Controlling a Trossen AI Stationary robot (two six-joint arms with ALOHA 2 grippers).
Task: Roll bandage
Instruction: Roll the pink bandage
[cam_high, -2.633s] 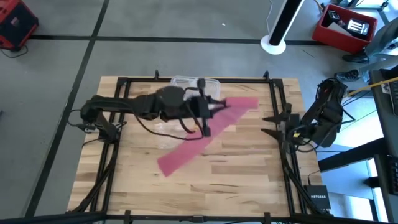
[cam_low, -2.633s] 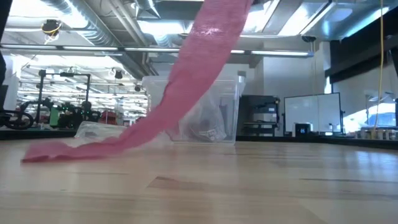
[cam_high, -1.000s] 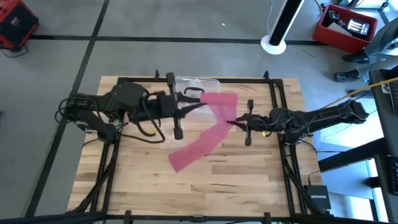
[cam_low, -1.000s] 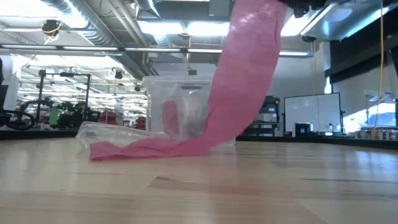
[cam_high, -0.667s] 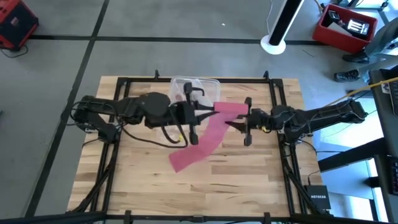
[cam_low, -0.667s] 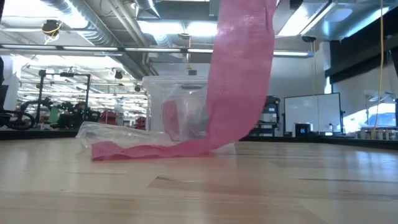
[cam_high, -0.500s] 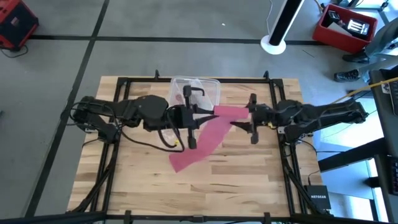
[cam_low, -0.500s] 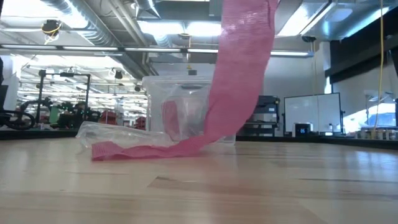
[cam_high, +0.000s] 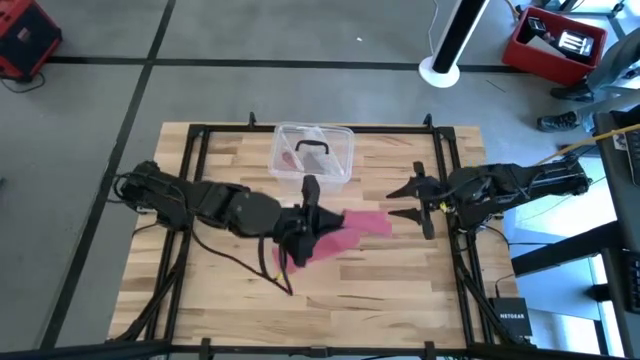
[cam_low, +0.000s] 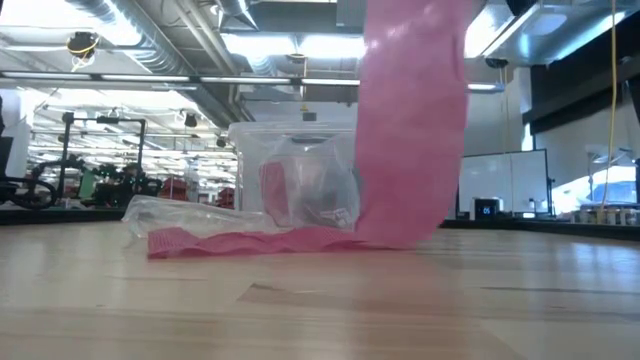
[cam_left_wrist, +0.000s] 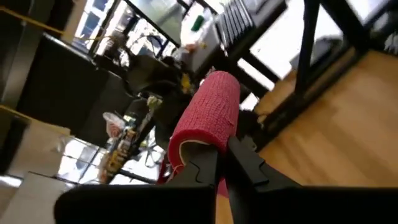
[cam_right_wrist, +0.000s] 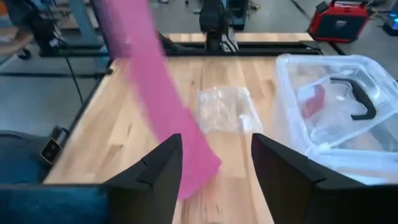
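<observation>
Bandage (cam_high: 340, 229) is hanging from my left fingers (cam_high: 302, 232), which are pinching its upper end shut above the middle of the table (cam_high: 400, 280) — the strip is dropping straight down and trailing flat along the wood. My right fingers (cam_high: 415, 201) are standing apart and empty, off to the side, with the strip's long axis lying ahead of them. The left is nearer.

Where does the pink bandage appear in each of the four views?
High view: bandage mid-table, at the left gripper.
Low view: hanging strip, tail lying on the table.
Left wrist view: held between the fingers.
Right wrist view: slanting strip.
Shared landmark: clear plastic box.
</observation>
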